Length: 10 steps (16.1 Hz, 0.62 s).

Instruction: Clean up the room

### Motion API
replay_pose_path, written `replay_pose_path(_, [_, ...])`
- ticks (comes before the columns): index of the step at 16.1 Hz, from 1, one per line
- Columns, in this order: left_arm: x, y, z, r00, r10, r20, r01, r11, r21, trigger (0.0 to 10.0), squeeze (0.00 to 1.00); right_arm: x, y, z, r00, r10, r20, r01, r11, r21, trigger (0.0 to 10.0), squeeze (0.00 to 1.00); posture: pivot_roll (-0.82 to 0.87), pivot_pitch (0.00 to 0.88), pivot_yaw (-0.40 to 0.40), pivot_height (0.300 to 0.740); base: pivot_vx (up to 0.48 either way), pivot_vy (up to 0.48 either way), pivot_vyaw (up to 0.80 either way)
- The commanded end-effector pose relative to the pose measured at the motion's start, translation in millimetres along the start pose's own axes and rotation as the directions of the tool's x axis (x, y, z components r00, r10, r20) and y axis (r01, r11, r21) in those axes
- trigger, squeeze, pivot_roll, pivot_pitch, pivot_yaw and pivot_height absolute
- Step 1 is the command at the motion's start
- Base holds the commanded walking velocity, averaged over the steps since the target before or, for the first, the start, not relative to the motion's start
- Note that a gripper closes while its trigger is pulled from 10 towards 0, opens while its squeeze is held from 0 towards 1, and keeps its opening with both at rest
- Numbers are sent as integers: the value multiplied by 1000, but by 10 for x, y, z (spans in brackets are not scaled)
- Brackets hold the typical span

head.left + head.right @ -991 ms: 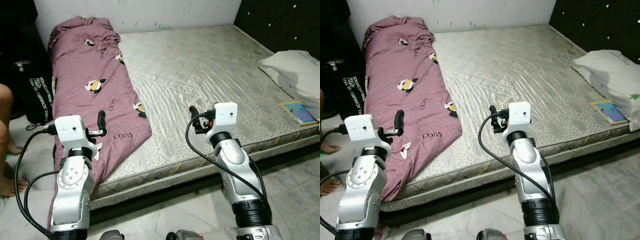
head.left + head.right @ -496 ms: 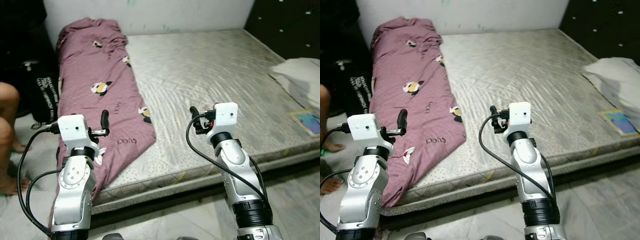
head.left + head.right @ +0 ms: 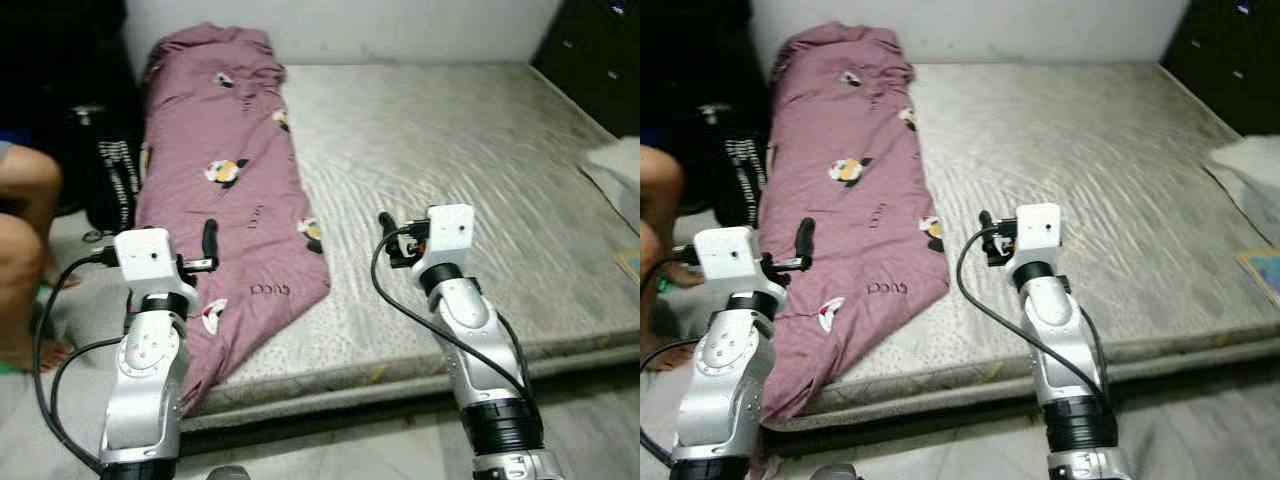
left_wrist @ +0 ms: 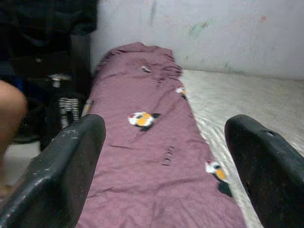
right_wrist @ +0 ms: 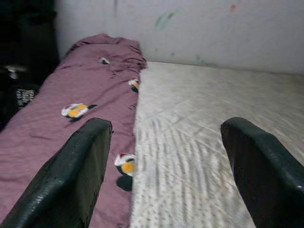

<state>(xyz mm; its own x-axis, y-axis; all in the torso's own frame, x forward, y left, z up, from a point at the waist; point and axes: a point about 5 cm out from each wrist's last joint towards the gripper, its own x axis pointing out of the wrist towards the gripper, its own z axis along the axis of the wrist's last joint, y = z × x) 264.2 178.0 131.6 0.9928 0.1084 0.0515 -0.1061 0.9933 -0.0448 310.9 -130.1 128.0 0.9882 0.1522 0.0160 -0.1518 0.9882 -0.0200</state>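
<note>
A mauve blanket (image 3: 235,170) printed with small cartoon figures lies lengthwise along the left side of a bare grey mattress (image 3: 450,150). Its near end droops over the mattress's front edge. My left gripper (image 3: 209,240) hovers open above the blanket's near end, with nothing between its fingers. In the left wrist view the blanket (image 4: 142,156) stretches away between the two spread fingers (image 4: 61,171). My right gripper (image 3: 388,230) is held open over the mattress, just right of the blanket's edge, and it is empty too. The right wrist view has the blanket's edge (image 5: 71,114) and the mattress (image 5: 190,118).
A person's bare legs (image 3: 25,210) are at the far left beside a black bag (image 3: 105,175). A white pillow (image 3: 1252,170) and a colourful book (image 3: 1265,270) lie at the mattress's right end. A dark headboard (image 3: 600,40) stands at the back right. Pale tiled floor (image 3: 590,420) runs along the front.
The whole picture has slid to the right, so the camera has turned left. The blanket now sits nearer the middle. Both arms hold the same pose, with both grippers still open.
</note>
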Motion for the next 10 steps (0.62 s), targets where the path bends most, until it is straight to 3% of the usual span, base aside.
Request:
replay_pose_path(1, [-7,-26,20,1000,-12,6,12,1000,-6,10000,0,-1,-44,-9,1000,-12,-6,12,1000,-9,10000,0,41,37,-35,740,300,0,0])
replay_pose_path(8, [-15,-48,17,999,-33,1,33,999,-14,10000,0,-2,-49,-16,1000,-15,-9,15,1000,-11,10000,0,43,36,-35,740,327,0,0])
replay_pose_path(10, [-12,-30,30,1000,2,25,-3,1000,5,10000,0,-3,-53,-23,1000,-14,-12,14,1000,-13,10000,0,45,33,-36,740,154,0,0])
